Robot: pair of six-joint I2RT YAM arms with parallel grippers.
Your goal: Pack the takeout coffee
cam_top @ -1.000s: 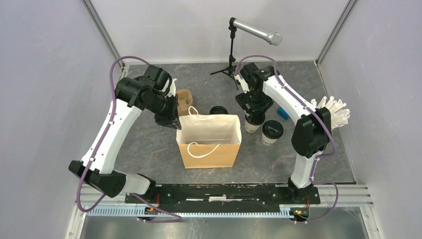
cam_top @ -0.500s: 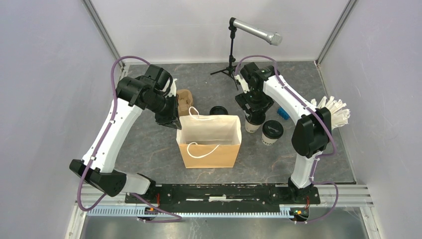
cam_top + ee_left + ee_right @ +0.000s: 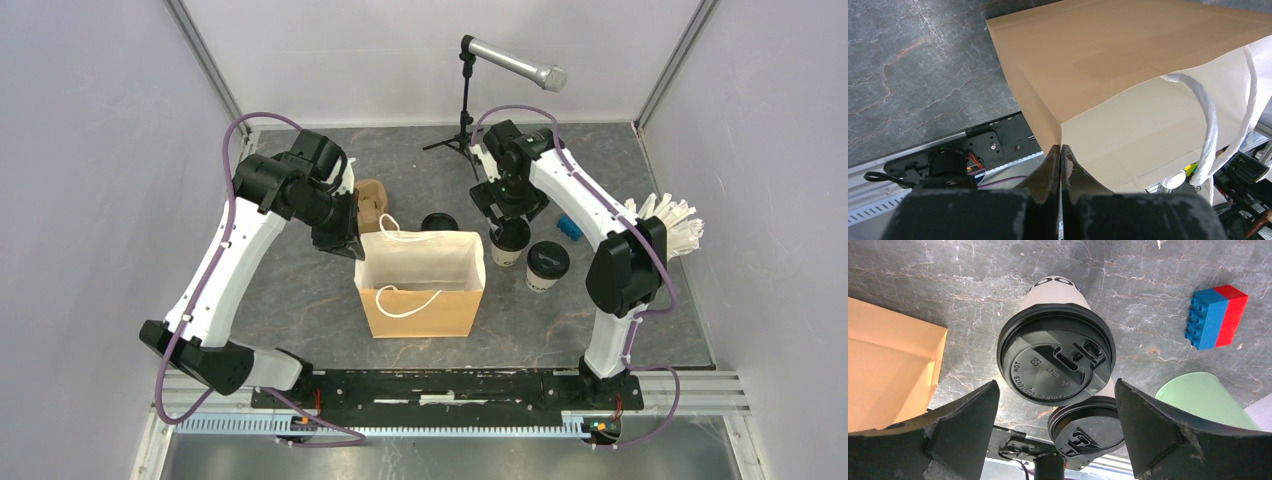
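Coffee cup (image 3: 1055,360) between the released right pincer's (image 3: 1054,390) jaws, apparently untouched, could topple under an off-centre squeeze; left pincer (image 3: 1061,150) clamps bag (image 3: 1098,60).

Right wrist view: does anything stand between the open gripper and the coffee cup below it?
Nothing visible does. The right gripper hangs open above the coffee cup, with one finger on each side of its black lid in this view. A second cup stands close beside it.

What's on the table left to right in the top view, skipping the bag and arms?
cardboard cup carrier → far coffee cup → middle coffee cup → right coffee cup → toy bricks → cup of straws
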